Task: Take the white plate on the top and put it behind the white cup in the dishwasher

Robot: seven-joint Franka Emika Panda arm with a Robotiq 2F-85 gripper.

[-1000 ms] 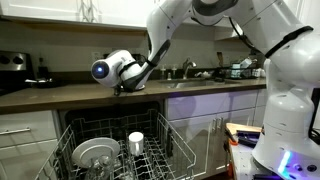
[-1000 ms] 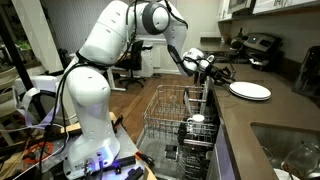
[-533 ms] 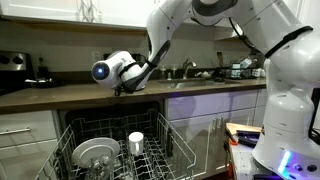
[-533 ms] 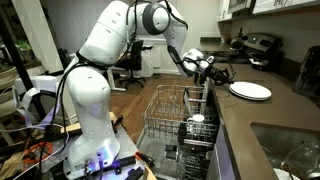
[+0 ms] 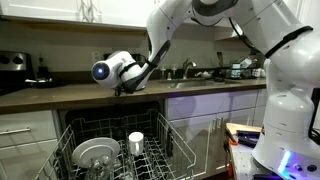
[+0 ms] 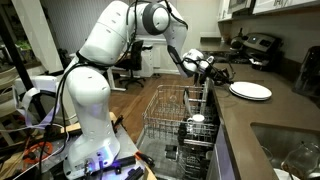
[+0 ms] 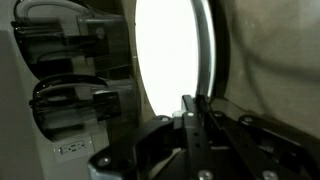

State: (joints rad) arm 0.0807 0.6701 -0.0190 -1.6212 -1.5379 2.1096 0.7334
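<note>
Gripper point(image 6: 222, 77) on my arm is down at the dark kitchen countertop point(image 6: 250, 118), at the near edge of the plain round all-white dinner plate point(image 6: 252, 91). From the wrist camera I see the two dark fingers point(image 7: 190, 112) drawn right together, with almost no gap. Their tips sit on the lower rim of the white plate point(image 7: 168, 50), which fills the upper middle of that view as a bright oval. As far as I can judge, the rim is pinched between them. The plate lies flat on the countertop point(image 5: 60, 93), above and well apart from the rack, so it is not yet in the machine. In an exterior view the gripper point(image 5: 122, 89) hangs just over the counter's front edge, and I cannot make out the plate there.

Below the counter, the under-counter dishwasher with the dark interior point(image 5: 110, 122) stands open, its white wire rack point(image 6: 160, 110) pulled out. The small plain white cylindrical cup point(image 5: 136, 141) stands upside down in the rack and shows in both exterior views point(image 6: 197, 120). A greyer, glassy round dish point(image 5: 95, 153) rests in the rack beside the cup
</note>
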